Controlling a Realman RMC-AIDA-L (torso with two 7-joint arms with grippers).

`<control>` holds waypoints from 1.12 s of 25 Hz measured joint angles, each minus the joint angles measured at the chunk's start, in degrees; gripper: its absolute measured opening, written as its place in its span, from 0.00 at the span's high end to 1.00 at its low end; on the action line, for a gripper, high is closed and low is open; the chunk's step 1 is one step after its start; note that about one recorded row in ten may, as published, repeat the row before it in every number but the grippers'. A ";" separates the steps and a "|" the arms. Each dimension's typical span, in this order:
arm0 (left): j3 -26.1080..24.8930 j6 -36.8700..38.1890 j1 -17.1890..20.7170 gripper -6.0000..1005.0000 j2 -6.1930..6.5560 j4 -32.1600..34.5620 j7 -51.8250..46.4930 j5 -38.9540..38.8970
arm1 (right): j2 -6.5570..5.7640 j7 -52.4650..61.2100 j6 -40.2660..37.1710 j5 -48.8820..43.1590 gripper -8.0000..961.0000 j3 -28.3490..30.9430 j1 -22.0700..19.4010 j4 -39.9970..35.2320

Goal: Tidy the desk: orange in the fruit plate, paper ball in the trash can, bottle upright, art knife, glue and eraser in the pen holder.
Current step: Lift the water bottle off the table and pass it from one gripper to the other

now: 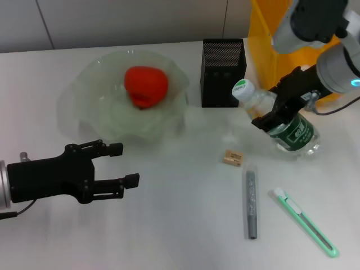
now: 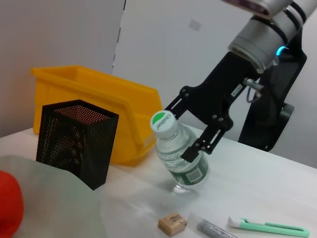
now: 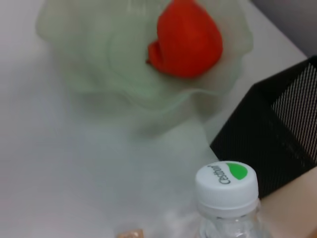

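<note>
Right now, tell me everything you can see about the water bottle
The bottle is clear plastic with a dark green label and a white cap marked with a green leaf shape. It is tilted, cap leaning toward the pen holder, its base on the desk in front of the trash can. The right gripper is shut on its body at the label. Nothing else touches it; the eraser lies nearby, apart.

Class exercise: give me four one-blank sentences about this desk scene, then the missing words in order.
1. The orange lies in the ____.
2. The right end effector grips the ____.
3. The eraser lies on the ____.
4. The bottle's cap tilts toward the black ____.

Missing words: fruit plate; bottle; desk; pen holder
</note>
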 joint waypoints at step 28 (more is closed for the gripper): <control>-0.09 -0.39 -0.92 0.16 0.03 -0.29 -0.07 -0.22 | 0.24 -13.89 11.40 22.35 0.33 0.58 -16.35 -9.69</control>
